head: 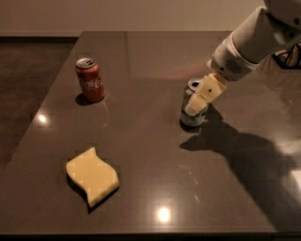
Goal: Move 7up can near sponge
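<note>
Dark brown glossy table (141, 56) fills most of the view, with small bright light reflections (163, 214) on its surface. Pale wall (117, 14) behind; dark floor (28, 70) at left. The gripper (196, 104) hangs over the table's right-centre.

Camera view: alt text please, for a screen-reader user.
A robot arm reaches in from the upper right, its pincer at the upper part of an upright 7up can right of centre on a dark table. A pale-yellow sponge lies well apart at lower left, and a red Coca-Cola can stands upright at upper left.
</note>
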Action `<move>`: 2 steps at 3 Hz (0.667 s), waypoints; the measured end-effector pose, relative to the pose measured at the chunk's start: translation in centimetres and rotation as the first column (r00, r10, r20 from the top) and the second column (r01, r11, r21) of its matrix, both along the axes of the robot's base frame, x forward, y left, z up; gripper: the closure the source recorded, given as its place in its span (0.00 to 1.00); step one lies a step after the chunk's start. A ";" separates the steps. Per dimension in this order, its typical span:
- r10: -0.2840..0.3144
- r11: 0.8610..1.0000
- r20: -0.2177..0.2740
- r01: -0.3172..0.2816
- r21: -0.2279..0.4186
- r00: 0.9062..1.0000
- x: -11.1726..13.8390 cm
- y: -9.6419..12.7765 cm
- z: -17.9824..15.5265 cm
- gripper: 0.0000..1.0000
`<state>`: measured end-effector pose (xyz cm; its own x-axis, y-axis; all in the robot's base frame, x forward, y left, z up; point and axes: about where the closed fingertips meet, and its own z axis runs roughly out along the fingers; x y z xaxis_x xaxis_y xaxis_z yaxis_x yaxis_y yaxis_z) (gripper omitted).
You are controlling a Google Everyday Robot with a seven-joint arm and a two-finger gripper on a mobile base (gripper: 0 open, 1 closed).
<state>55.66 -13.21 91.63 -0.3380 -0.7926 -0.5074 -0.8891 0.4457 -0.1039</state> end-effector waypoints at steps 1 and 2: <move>-0.001 1.000 -0.012 0.001 -0.006 1.000 0.0 0.4 -0.8 0.18; -0.009 1.000 -0.008 0.009 -0.006 1.000 0.0 0.2 -0.8 0.41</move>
<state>55.61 -13.00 90.86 -0.3489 -0.7926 -0.5000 -0.8859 0.4530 -0.0999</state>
